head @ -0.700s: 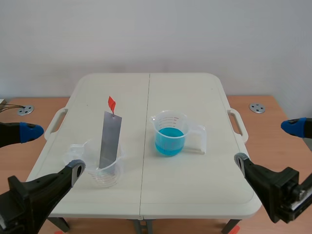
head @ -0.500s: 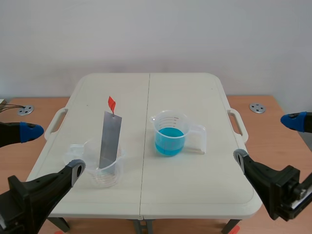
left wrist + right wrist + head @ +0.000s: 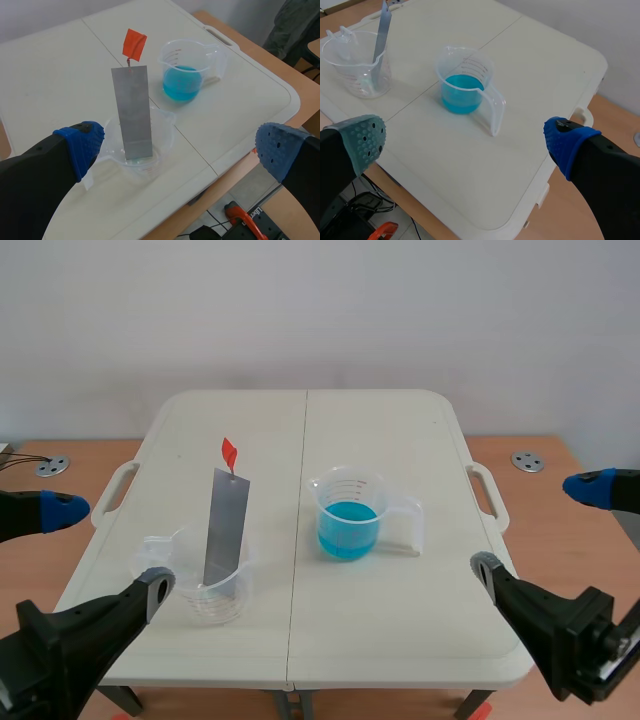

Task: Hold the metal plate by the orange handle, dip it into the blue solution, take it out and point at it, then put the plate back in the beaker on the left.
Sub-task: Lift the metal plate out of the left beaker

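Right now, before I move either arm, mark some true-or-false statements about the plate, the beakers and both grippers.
1. The grey metal plate stands in the clear plastic beaker on the left. True.
2. The left gripper is shut on the plate's orange tag handle. False: it is open, and the handle is untouched.
3. The blue solution sits in the clear handled measuring beaker right of the plate. True.
4. The plate's lower end is dipped in the blue solution. False: it rests in the left beaker, apart from the solution.
5. The right gripper is open and holds nothing. True.
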Controlling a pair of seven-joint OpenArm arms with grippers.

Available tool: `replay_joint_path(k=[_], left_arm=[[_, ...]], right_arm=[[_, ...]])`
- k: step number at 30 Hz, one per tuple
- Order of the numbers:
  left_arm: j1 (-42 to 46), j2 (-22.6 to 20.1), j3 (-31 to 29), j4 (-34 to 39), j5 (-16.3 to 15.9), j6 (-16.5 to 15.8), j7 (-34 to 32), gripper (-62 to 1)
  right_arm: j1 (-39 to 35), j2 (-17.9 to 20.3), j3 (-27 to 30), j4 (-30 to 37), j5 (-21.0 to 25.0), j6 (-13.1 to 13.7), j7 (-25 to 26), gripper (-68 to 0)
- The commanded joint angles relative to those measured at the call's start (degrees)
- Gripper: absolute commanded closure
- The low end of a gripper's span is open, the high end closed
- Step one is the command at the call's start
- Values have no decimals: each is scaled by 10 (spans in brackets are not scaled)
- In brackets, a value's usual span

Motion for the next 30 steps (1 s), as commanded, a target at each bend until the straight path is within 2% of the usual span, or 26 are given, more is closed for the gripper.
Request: replay_joint_path(k=[1,2,3,7,8,9,17,21,23,30], left_arm=[[0,-2,0,4,-6,-1,-8,-623],[0,-2,0,4,-6,-1,-7,-622],[0,-2,0,4,-6,-1,-7,-557],[0,-2,0,4,-6,-1,2,-156],[0,-2,0,4,-6,-1,3,-72],[0,-2,0,4,-6,-1,3,-13],[0,-2,-2,4,-4,-1,13,-17],[16,-2,-3,4,13,-1,34,-17],[33,-2,-9,4,25,-1,33,-17],[114,-2,-51,4,25,-1,27,-17]], right_arm=[[19,3,3,8,3,3,11,-663],[23,3,3,8,2,6,11,-663],[29,3,3,8,1,11,11,-663],[56,3,-9,8,-8,26,11,-663],[63,3,-16,8,-12,26,9,-663],[70,3,-24,8,-15,27,5,-663],[146,3,-98,8,-21,31,-35,-663],[191,-1,-136,7,-20,31,-61,-663],[216,-13,-152,3,-21,31,-82,-663],[297,-64,-208,-28,-21,31,-125,-663]])
